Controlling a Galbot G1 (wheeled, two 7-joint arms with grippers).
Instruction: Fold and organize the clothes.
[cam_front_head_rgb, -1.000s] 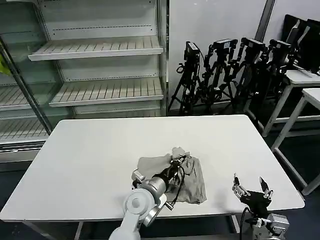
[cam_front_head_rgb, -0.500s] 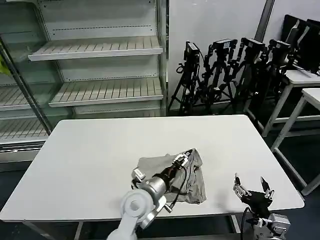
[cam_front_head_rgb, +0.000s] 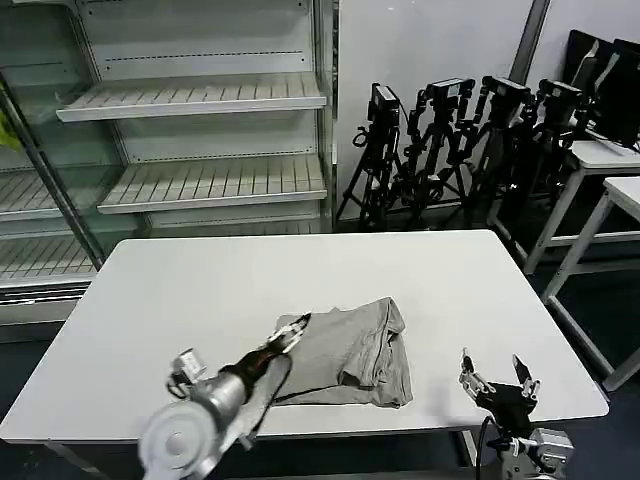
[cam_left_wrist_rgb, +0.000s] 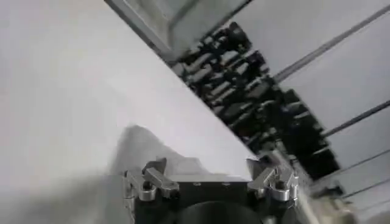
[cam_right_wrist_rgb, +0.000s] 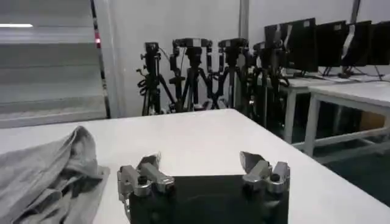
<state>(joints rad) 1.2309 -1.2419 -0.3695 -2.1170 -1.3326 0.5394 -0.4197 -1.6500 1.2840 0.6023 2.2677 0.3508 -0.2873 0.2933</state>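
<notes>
The clothes are one light grey T-shirt lying in a loose folded bundle on the white table, near its front edge. My left gripper is at the shirt's left edge, low over the cloth. In the left wrist view the gripper is open with nothing between its fingers, and a grey corner of the shirt lies just beyond them. My right gripper waits open at the front right of the table, apart from the shirt. The right wrist view shows it open, with the shirt off to one side.
Empty white shelving stands behind the table on the left. Black tripods line the back wall. More white tables stand at the right. Bare tabletop surrounds the shirt on the left, far and right sides.
My left gripper has drawn back left to the shirt's edge. The shirt now lies flatter. The right arm has barely moved.
</notes>
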